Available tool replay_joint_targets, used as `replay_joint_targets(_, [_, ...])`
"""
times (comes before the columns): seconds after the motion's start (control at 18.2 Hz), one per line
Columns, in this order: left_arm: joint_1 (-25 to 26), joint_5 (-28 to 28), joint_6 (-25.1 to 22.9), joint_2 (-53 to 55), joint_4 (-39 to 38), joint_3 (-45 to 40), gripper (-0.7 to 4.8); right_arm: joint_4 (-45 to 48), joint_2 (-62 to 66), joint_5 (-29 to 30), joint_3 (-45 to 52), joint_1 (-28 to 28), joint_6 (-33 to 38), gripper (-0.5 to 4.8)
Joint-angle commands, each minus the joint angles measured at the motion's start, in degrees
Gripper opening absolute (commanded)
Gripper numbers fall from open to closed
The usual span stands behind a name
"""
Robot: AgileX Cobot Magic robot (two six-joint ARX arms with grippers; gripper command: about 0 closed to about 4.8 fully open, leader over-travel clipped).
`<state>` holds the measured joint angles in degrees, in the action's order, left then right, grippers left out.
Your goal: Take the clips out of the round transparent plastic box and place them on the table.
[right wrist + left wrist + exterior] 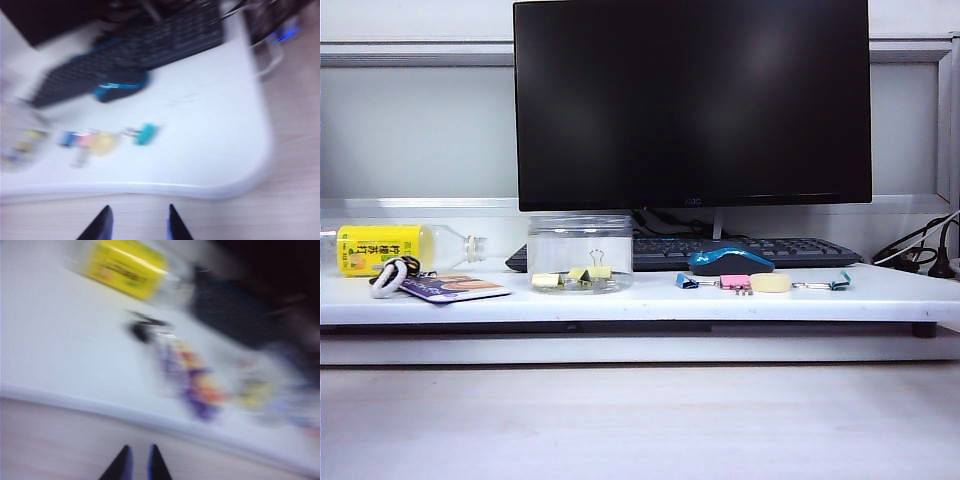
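You have the round transparent plastic box (581,254) standing upright on the table (640,300), left of centre, just in front of the left end of the black keyboard (720,250); the clips (582,274) lie on its floor, pale yellow, one with its wire handle standing up. To its right, a row sits on the board: a blue clip (687,282), a pink clip (735,283), a cream oval lump (770,283) and a teal clip (839,282), with the blue-and-black mouse (731,261) just behind them. At the far left a yellow-labelled bottle (405,248) lies on its side; near it are a white ring with a black loop (391,276) and a printed card (453,288). The dark monitor (692,103) stands behind everything.

Neither arm shows in the exterior view. Your left gripper (136,465) hangs over the pale wood-grain surface (640,420) in front of the board's left part; its fingers stand close together with a narrow gap, holding nothing; that view is blurred. Your right gripper (138,223) hangs over the same surface before the board's right part; its fingers are spread clearly apart and bare, also in a blurred view.
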<state>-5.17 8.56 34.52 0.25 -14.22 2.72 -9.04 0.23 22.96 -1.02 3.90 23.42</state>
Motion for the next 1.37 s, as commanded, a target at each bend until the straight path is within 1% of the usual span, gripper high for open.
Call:
replay_joint_targets(0.05, [0.0,18.3,3.4,-0.2,13.0,0.2,0.6,6.2,-0.1,7.7,0.0,0.0,5.0,1.48])
replay_joint_targets(0.11, [0.0,22.2,3.8,-0.2,16.8,0.3,0.62,7.8,-0.1,9.6,-0.1,0.0,6.0,1.48])
replay_joint_targets(0.22, [0.0,23.2,3.8,-0.2,18.2,1.5,0.68,9.4,-0.1,10.4,-0.1,0.0,7.0,1.48])
replay_joint_targets(0.27, [-0.1,23.3,3.6,0.0,18.1,2.2,1.0,9.5,-0.1,10.3,-0.1,0.0,7.0,1.48])
replay_joint_targets(0.33, [-0.1,24.6,3.5,0.6,18.1,2.9,1.6,9.5,-0.1,10.2,-0.1,0.0,7.0,1.48])
replay_joint_targets(0.38, [-0.1,26.2,3.4,1.4,18.0,3.5,1.86,9.4,-0.1,10.4,-0.1,-0.1,7.1,1.48])
replay_joint_targets(0.44, [-0.1,28.4,3.4,3.0,17.5,4.6,1.86,9.4,-0.1,10.6,-0.1,-0.1,7.1,1.48])
replay_joint_targets(0.49, [-0.2,31.1,0.3,6.9,15.3,7.4,1.86,9.5,-0.1,10.3,-0.1,-0.1,7.0,1.48])
replay_joint_targets(0.55, [-0.4,31.3,-1.6,8.4,14.2,8.7,1.86,9.6,-0.1,10.2,-0.1,-0.1,7.0,1.48])
replay_joint_targets(0.6, [-1.2,31.1,-5.9,12.2,11.6,12.1,1.86,9.5,-0.1,10.2,-0.1,-0.1,6.7,1.48])
replay_joint_targets(0.66, [-1.9,30.3,-8.6,15.7,10.2,15.0,1.86,9.4,-0.1,10.2,-0.1,-0.1,6.5,1.48])
replay_joint_targets(0.71, [-3.0,28.2,-12.0,21.6,8.5,19.4,1.86,9.4,-0.1,10.2,-0.1,-0.1,6.4,1.48])
replay_joint_targets(0.82, [-5.0,24.3,-15.3,30.8,4.4,26.1,1.86,9.3,-0.1,10.2,-0.1,-0.1,6.3,1.48])
replay_joint_targets(0.88, [-8.6,20.2,-18.5,41.3,-0.9,33.6,1.85,9.3,-0.1,10.2,-0.1,-0.1,6.2,1.48])
replay_joint_targets(0.93, [-12.2,16.8,-22.0,48.8,-5.4,39.6,1.85,9.2,-0.1,10.2,0.0,0.0,5.8,1.48])
replay_joint_targets(0.99, [-15.8,14.1,-26.4,55.2,-8.7,45.0,1.85,9.1,-0.1,10.2,0.0,-0.1,4.9,1.48])
replay_joint_targets(1.04, [-20.4,10.5,-32.8,62.1,-12.7,51.1,1.84,8.8,-0.1,10.2,0.0,0.0,4.6,1.48])
replay_joint_targets(1.1, [-24.3,4.8,-39.9,68.1,-16.3,56.8,1.84,8.3,-0.1,10.2,0.0,-0.1,4.6,1.48])
replay_joint_targets(1.15, [-26.8,-0.3,-45.7,72.4,-18.4,61.2,1.84,7.6,-0.1,10.2,0.0,0.0,3.7,1.48])
replay_joint_targets(1.21, [-30.1,-5.6,-51.0,77.4,-18.9,64.8,1.84,7.0,-0.1,10.2,0.0,0.0,2.8,1.48])
replay_joint_targets(1.26, [-30.9,-10.1,-54.0,80.7,-19.2,66.9,1.84,6.2,-0.1,10.2,0.0,-0.1,2.7,1.48])
replay_joint_targets(1.32, [-31.1,-12.0,-54.7,83.2,-19.1,68.0,1.84,5.5,-0.1,10.2,0.0,0.0,2.3,1.48])
replay_joint_targets(1.37, [-31.5,-12.2,-54.7,85.6,-19.1,69.0,1.84,4.7,-0.1,10.2,0.0,-0.1,1.4,1.48])
